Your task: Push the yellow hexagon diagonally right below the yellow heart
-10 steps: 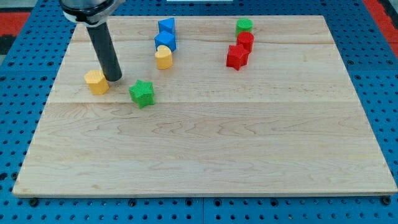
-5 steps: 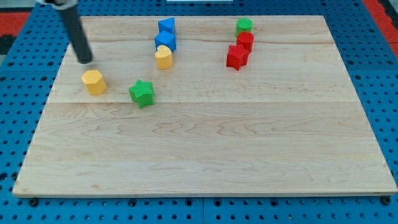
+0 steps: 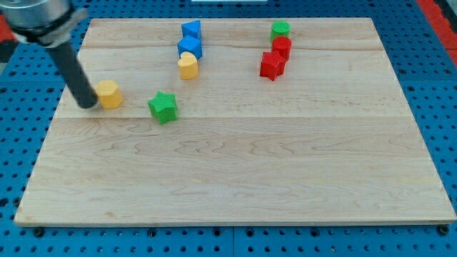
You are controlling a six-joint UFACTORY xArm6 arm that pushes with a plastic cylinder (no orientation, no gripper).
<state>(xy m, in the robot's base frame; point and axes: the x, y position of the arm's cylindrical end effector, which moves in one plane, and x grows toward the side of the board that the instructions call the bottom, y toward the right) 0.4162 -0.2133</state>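
Note:
The yellow hexagon (image 3: 109, 93) lies on the wooden board (image 3: 235, 178) at the view's left. My tip (image 3: 88, 104) rests just left of the hexagon, touching or almost touching its left side. The yellow heart (image 3: 188, 66) sits up and to the right of the hexagon, just below the lower blue block (image 3: 191, 48). A green star (image 3: 163, 107) lies between the hexagon and the heart, a little lower than both.
A second blue block (image 3: 191, 30) sits above the first. A green cylinder (image 3: 280, 29), a red block (image 3: 282, 47) and a red star (image 3: 272, 65) form a column at the view's upper right. Blue pegboard surrounds the board.
My tip moved from right of the hexagon, up and around its top, to its left side. The hexagon has barely shifted. Other blocks stayed put.

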